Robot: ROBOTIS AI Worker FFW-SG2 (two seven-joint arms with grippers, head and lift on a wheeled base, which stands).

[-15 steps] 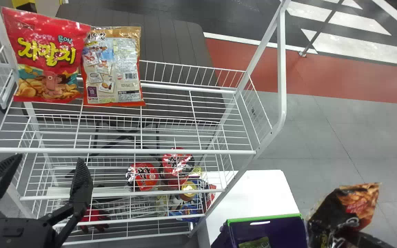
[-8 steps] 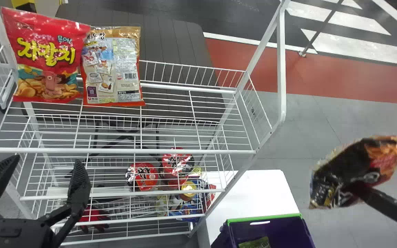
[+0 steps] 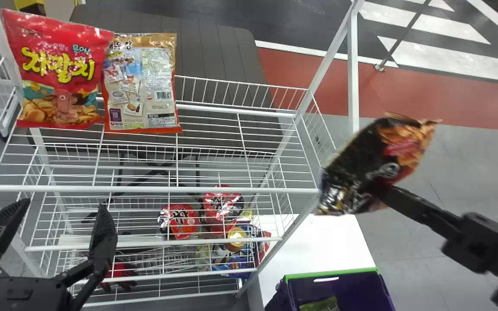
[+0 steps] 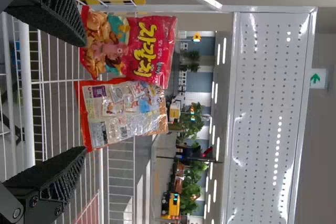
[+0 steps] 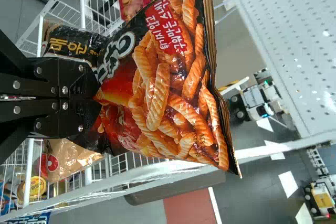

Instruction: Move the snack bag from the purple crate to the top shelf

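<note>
The snack bag (image 3: 372, 166), pinched in the right claw (image 5: 96, 99), has just swung up and inward and is now in the air by the right end of the top shelf (image 3: 180, 189), out of the purple crate (image 3: 339, 293); bringing it over and setting it down likely remain. The left claw (image 3: 64, 205) waits spread

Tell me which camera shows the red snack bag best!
The head view: the red snack bag looks biggest and upright, whole front showing. The left wrist view shows it smaller, sideways. In the right wrist view, part peeks out behind the black bag.
</note>
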